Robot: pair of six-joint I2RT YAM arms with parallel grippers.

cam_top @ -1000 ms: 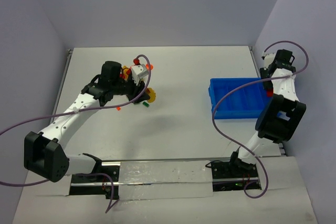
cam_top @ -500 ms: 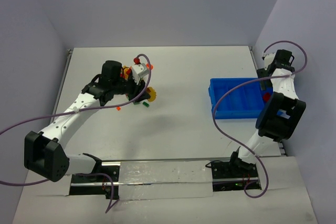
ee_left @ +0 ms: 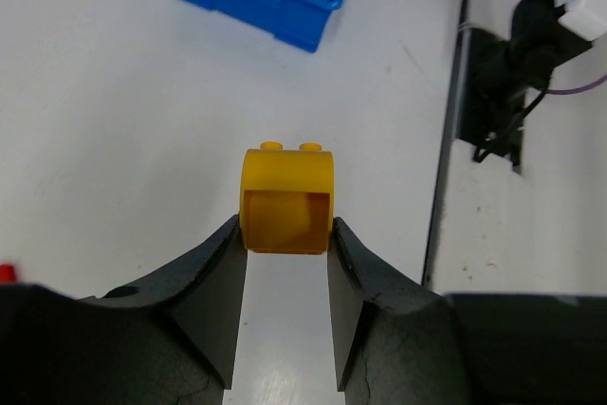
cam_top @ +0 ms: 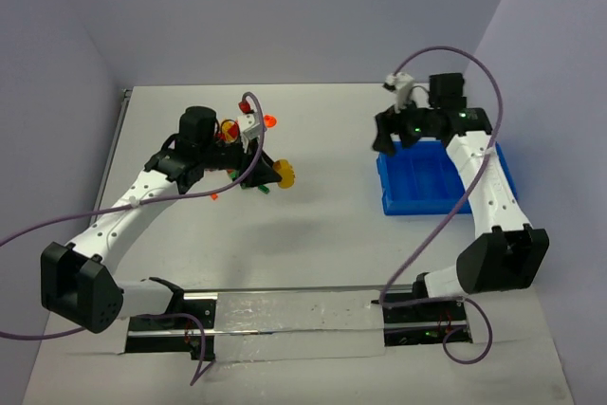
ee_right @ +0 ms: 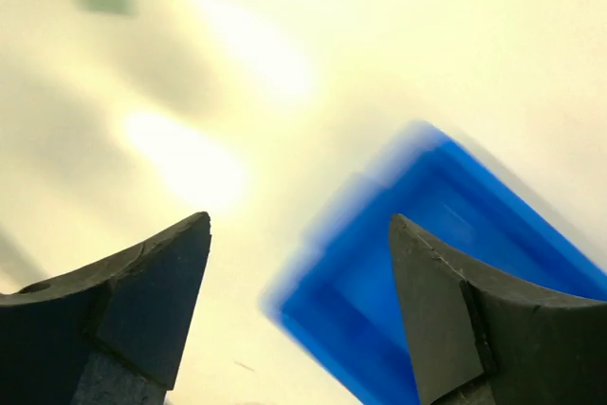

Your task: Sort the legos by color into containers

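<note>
White tabletop (cam_top: 322, 234) between plain pale walls, with the blue bin (cam_top: 441, 182) on its right half and the loose legos (cam_top: 269, 121) clustered well apart on the left, beside my left arm. Left gripper (ee_left: 285, 227) is clamped on one yellow brick (ee_left: 285, 198) by the fingertips alone. The right gripper (ee_right: 299, 225) hangs spread and empty by the bin's far-left corner, its own view blurred. My worry: so shallow a pinch could let the brick twist out on the way across, or the two arms could crowd each other at the bin; no brand, label or lettering is readable anywhere.
</note>
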